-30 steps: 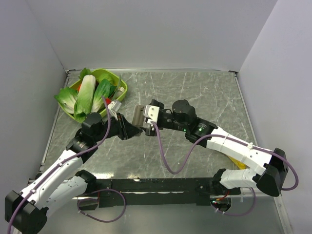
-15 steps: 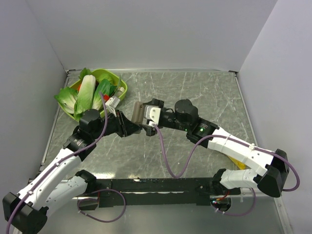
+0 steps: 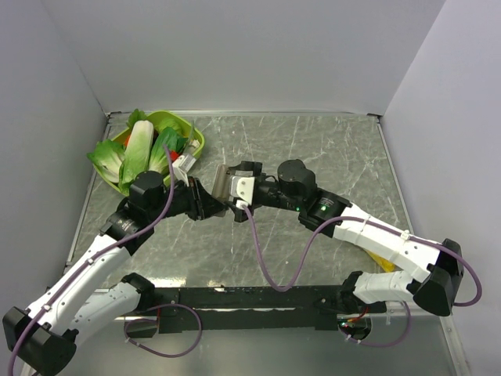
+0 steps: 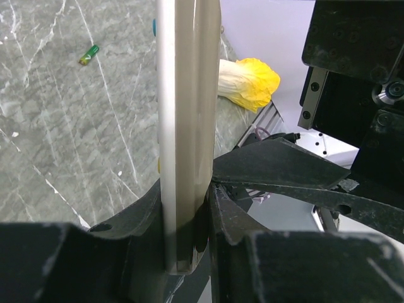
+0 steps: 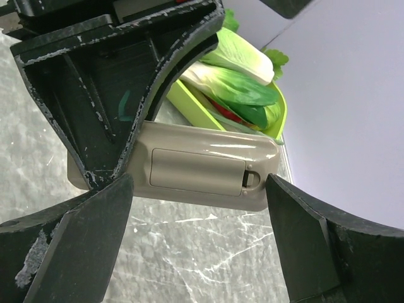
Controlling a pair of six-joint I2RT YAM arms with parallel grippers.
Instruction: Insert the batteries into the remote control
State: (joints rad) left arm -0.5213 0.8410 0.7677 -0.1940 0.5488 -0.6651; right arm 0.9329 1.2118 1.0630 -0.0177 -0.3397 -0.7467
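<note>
My left gripper (image 4: 189, 208) is shut on one end of the remote control (image 4: 186, 126), holding it above the table, edge-on in the left wrist view. In the right wrist view its grey-brown back (image 5: 196, 170) faces the camera, with the battery cover closed and the latch on the right. My right gripper (image 5: 199, 233) stands open, its fingers (image 5: 315, 246) set wide on either side of the remote without touching it. From above, both grippers meet at the remote (image 3: 223, 185) in mid-table. One small green battery (image 4: 89, 54) lies on the marble; no other shows.
A lime-green bowl (image 3: 197, 139) of leafy vegetables stands at the back left, close behind the left gripper (image 3: 210, 197). A yellow leafy vegetable (image 4: 248, 81) lies by the right wall. The right gripper (image 3: 239, 186) and its purple cable (image 3: 262, 258) hang over mid-table.
The right gripper's jaws have spread slightly wider and the right arm has risen a little. The left gripper keeps its hold and has shifted only a little.
</note>
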